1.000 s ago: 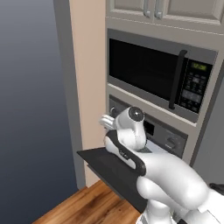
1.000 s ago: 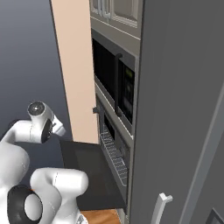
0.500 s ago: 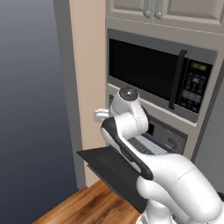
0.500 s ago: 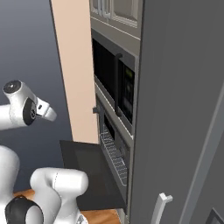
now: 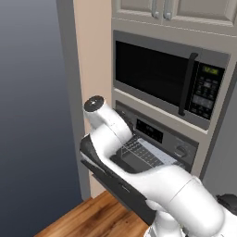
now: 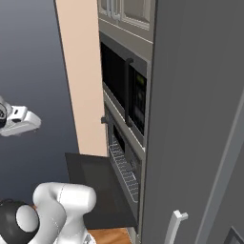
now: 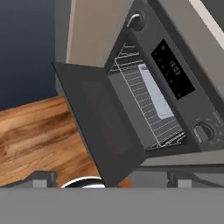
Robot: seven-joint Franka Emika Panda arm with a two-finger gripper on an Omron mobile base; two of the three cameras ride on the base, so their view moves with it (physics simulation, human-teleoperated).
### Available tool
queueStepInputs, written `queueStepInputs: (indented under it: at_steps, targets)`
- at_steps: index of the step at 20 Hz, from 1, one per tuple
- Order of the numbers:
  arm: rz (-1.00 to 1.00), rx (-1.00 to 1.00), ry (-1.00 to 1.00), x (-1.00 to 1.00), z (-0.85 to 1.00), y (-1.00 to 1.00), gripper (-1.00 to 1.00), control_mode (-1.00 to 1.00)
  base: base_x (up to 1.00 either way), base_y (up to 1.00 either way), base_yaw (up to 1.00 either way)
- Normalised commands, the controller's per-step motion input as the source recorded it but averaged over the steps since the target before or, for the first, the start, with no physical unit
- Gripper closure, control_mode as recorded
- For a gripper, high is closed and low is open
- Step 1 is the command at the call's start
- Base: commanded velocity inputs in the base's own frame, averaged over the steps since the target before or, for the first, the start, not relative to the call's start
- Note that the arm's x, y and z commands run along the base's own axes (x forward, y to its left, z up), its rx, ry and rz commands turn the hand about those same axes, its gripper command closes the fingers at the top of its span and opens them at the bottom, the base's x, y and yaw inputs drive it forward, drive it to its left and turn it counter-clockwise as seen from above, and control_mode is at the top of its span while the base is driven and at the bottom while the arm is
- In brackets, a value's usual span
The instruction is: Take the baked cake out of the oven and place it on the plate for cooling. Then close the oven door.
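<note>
While the oven door [image 7: 103,131] hangs fully lowered below the oven [image 7: 170,83], baring its wire rack [image 7: 146,105], the gripper [image 6: 21,121] hovers wide open, holding nothing, left of it

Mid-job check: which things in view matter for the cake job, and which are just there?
Job:
oven
oven door, hanging open
wire rack inside the oven

Just there:
microwave
upper cabinets
wood floor
</note>
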Motion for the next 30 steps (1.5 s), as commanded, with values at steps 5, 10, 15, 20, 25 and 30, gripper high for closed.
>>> queueStepInputs:
  at_steps: [5,10,15,20,25,30]
  targets:
    - [0.07,-0.26,0.00,-0.55,-0.30,0.27,-1.00,-1.00,0.00,0.00,0.00]
    - [0.01,-0.23,-0.06,-0.12,-0.78,0.01,-1.00,-1.00,0.00,0.00,0.00]
    - [-0.01,-0.25,-0.04,0.00,-0.94,0.08,-1.00,-1.00,0.00,0.00,0.00]
    - [-0.06,-0.30,-0.04,0.00,-0.84,0.23,-1.00,-1.00,0.00,0.00,0.00]
    - [-0.09,-0.31,-0.08,0.14,-0.80,0.06,-1.00,-1.00,0.00,0.00,0.00]
    - [-0.13,-0.29,-0.08,0.29,-0.61,0.03,-1.00,-1.00,0.00,0.00,0.00]
